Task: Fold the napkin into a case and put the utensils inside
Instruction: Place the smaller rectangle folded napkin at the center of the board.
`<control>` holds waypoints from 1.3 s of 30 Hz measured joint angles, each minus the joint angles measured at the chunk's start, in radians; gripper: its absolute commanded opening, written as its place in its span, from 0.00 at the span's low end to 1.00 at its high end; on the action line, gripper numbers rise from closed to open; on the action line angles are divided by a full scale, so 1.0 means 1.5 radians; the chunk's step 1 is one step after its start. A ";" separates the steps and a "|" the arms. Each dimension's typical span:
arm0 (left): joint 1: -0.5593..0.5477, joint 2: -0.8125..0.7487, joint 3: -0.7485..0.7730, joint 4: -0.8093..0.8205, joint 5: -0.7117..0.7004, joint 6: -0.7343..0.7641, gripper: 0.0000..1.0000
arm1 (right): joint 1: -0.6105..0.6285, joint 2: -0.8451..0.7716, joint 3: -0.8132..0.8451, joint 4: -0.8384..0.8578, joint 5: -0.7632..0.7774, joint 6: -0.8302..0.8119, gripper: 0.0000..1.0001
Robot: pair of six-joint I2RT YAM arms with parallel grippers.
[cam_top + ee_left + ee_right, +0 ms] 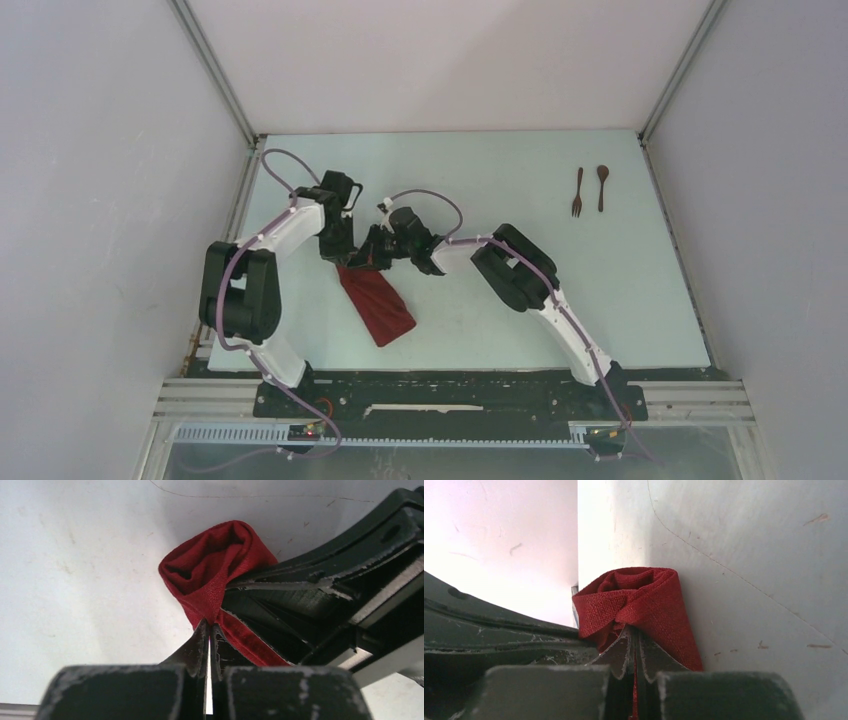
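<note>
The dark red napkin (pixel 378 302) lies folded into a narrow oblong on the white table, left of centre, slanting toward the near edge. Its far end is lifted and bunched where both grippers meet. My left gripper (pixel 209 626) is shut on an edge of the napkin (pixel 215 565). Beside it, my right gripper (pixel 634 636) is shut on the napkin (pixel 644 600) too, with red cloth pinched between its fingers. In the top view the left gripper (pixel 338 257) and right gripper (pixel 372 255) stand close together. The wooden fork (pixel 577 192) and spoon (pixel 602 187) lie side by side at the far right.
The white table (pixel 500 320) is bounded by grey enclosure walls left, right and behind. The right arm's black elbow (pixel 515 268) rests near the table's middle. A metal rail (pixel 450 400) runs along the near edge.
</note>
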 measured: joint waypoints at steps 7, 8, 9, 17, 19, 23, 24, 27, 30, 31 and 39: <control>0.023 0.000 -0.007 0.002 0.059 -0.001 0.00 | -0.009 0.016 -0.014 0.095 -0.029 0.063 0.00; 0.026 0.000 -0.007 0.002 0.063 -0.001 0.00 | -0.012 0.019 -0.012 0.100 -0.036 0.066 0.00; 0.028 0.000 -0.007 0.002 0.067 -0.001 0.00 | -0.014 0.023 -0.006 0.101 -0.040 0.067 0.00; 0.039 0.007 -0.006 0.001 0.070 0.000 0.00 | 0.004 0.079 0.098 0.045 -0.053 0.045 0.00; 0.041 0.021 -0.003 -0.007 0.069 -0.001 0.00 | 0.016 0.091 0.134 0.005 -0.034 0.025 0.00; 0.053 0.040 -0.002 -0.033 0.090 -0.009 0.00 | 0.031 0.107 0.174 -0.051 0.011 0.011 0.00; 0.059 0.041 -0.003 -0.032 0.096 -0.013 0.00 | 0.032 0.107 0.185 -0.068 0.019 0.008 0.00; 0.090 0.041 -0.009 -0.021 0.124 -0.031 0.00 | 0.037 0.107 0.200 -0.102 0.045 0.007 0.03; 0.132 0.041 -0.038 0.011 0.166 -0.054 0.00 | 0.041 0.107 0.223 -0.141 0.058 0.008 0.03; 0.143 0.041 -0.047 0.021 0.177 -0.060 0.00 | 0.042 0.108 0.228 -0.150 0.062 0.010 0.03; 0.176 -0.062 -0.118 0.079 0.184 -0.094 0.39 | 0.048 0.108 0.234 -0.169 0.082 0.025 0.03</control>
